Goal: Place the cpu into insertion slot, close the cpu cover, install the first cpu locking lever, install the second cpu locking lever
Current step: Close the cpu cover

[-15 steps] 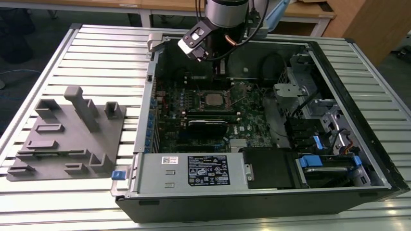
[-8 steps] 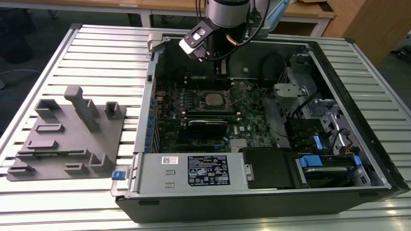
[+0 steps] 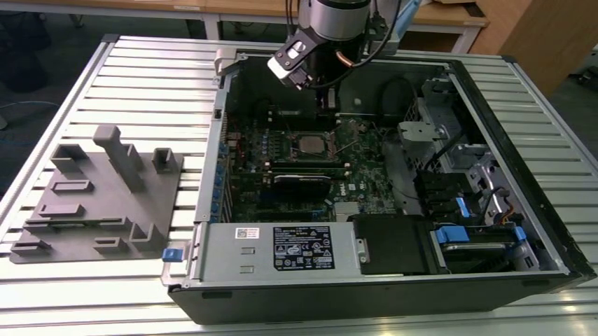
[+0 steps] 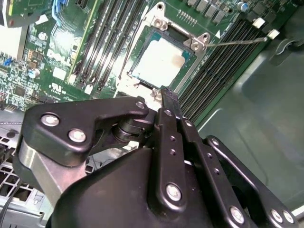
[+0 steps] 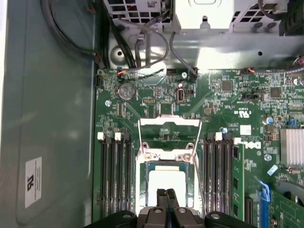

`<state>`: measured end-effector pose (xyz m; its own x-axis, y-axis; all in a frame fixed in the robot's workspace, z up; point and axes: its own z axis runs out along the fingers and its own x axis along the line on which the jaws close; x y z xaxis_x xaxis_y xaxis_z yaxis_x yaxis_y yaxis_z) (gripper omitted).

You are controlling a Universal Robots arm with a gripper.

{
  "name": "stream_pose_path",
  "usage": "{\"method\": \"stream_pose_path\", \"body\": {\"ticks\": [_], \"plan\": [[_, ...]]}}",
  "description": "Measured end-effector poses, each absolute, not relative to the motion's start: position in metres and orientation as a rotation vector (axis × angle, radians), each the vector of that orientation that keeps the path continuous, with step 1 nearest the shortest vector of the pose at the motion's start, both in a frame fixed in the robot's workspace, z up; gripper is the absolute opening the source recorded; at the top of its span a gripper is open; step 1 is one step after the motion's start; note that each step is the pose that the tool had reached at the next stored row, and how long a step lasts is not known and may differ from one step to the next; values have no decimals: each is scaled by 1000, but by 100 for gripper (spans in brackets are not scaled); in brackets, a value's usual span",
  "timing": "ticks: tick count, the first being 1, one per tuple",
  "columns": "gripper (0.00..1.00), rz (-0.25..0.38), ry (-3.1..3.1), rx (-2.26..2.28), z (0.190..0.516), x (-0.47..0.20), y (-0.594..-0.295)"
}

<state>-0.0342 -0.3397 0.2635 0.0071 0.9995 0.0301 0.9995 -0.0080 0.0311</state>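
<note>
Both wrist views are showing you the small silvery-grey square cpu [image 5: 166,176] [image 4: 161,61] sitting in its socket; the exterior view is adding the open black computer case [image 3: 374,304]. The black gripper [image 5: 166,194], pressed together, is gripping nothing.

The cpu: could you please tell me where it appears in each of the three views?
Exterior view: cpu on the motherboard, near the gripper.
First wrist view: cpu between the memory slots, just beyond the gripper.
Second wrist view: cpu just beyond the gripper.
Shared landmark: the gripper.
</note>
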Motion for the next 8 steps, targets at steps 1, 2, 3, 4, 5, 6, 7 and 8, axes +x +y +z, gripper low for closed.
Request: {"method": "stream_pose_path", "body": {"ticks": [1,2,3,4,5,6,7,8], "plan": [[11,68,2212,2229,263,-33,-340],[11,68,2212,2229,263,-32,-340],[11,68,2212,2229,263,-31,-340],[11,68,2212,2229,263,-30,-340],[11,68,2212,2229,263,-29,-340],[11,68,2212,2229,263,-29,-340],[11,68,2212,2229,263,-29,-340],[11,68,2212,2229,263,-29,-340]]}}
